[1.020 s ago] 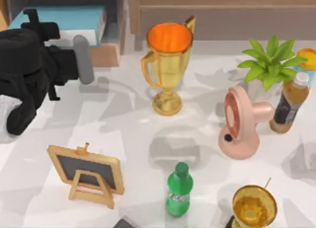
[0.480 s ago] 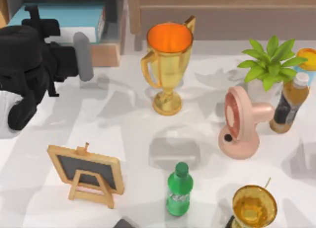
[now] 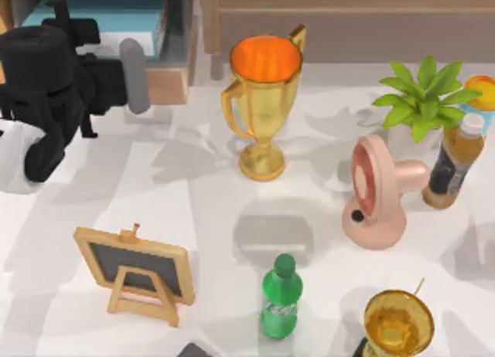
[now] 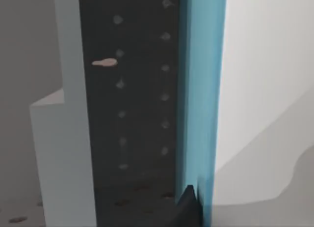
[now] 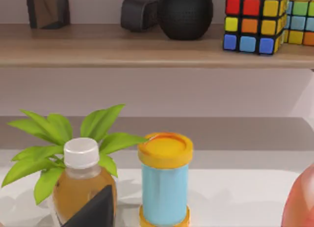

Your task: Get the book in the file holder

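A pale white counter (image 3: pixel 201 210) carries a scatter of things, with a long brown wooden shelf (image 3: pixel 348 21) running along its 12 o'clock edge. At the 11 o'clock corner stands the file holder (image 3: pixel 174 75), grey inside with tan wooden panels, and the teal-blue book (image 3: pixel 116 21) lies inside it, pale page edges facing out toward the counter's middle.

The left hand (image 3: pixel 133 75) sits at about 10 o'clock, just in front of the file holder's opening, one grey finger (image 3: pixel 136 77) plainly showing against the tan front panel. From above I cannot tell whether its fingers are apart or together. The left wrist view looks close along the book (image 4: pixel 201 89) — a blue cover edge beside a dark dotted wall of the file holder (image 4: pixel 132 99) — with a dark fingertip (image 4: pixel 189 207) at the cover's near end; whether it touches cannot be told.

Near 12 o'clock of centre stands a gold trophy cup (image 3: pixel 263 102) with an orange inside. Toward 3 o'clock are a pink fan (image 3: pixel 379 195), a potted green plant (image 3: pixel 421 94) and an amber bottle (image 3: pixel 455 162). A green bottle (image 3: pixel 280 299) stands at 6 o'clock, a small chalkboard on an easel (image 3: pixel 139 272) at 8 o'clock, a second gold cup (image 3: pixel 398 322) at 5 o'clock.

The right arm is parked — its wrist view faces the amber bottle (image 5: pixel 83 183), the plant (image 5: pixel 73 133), a blue can with a yellow lid (image 5: pixel 165 180) and the shelf (image 5: pixel 147 50).
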Controlling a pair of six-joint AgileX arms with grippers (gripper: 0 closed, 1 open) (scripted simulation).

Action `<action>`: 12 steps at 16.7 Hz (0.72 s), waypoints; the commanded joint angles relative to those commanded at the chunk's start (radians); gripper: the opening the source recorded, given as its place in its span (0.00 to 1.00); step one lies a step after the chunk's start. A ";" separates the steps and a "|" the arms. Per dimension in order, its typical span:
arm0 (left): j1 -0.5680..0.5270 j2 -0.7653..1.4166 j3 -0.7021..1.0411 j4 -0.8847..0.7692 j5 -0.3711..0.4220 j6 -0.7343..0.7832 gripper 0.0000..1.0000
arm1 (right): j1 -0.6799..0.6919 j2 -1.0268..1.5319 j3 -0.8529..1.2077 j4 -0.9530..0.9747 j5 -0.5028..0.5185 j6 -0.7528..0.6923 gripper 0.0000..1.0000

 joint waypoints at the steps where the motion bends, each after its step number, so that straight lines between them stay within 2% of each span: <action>1: 0.000 0.000 0.000 0.000 0.000 0.000 0.00 | 0.000 0.000 0.000 0.000 0.000 0.000 1.00; 3: 0.000 0.000 0.000 0.000 0.000 0.000 0.00 | 0.000 0.000 0.000 0.000 0.000 0.000 1.00; 12: 0.000 0.000 0.000 0.000 0.000 0.000 0.68 | 0.000 0.000 0.000 0.000 0.000 0.000 1.00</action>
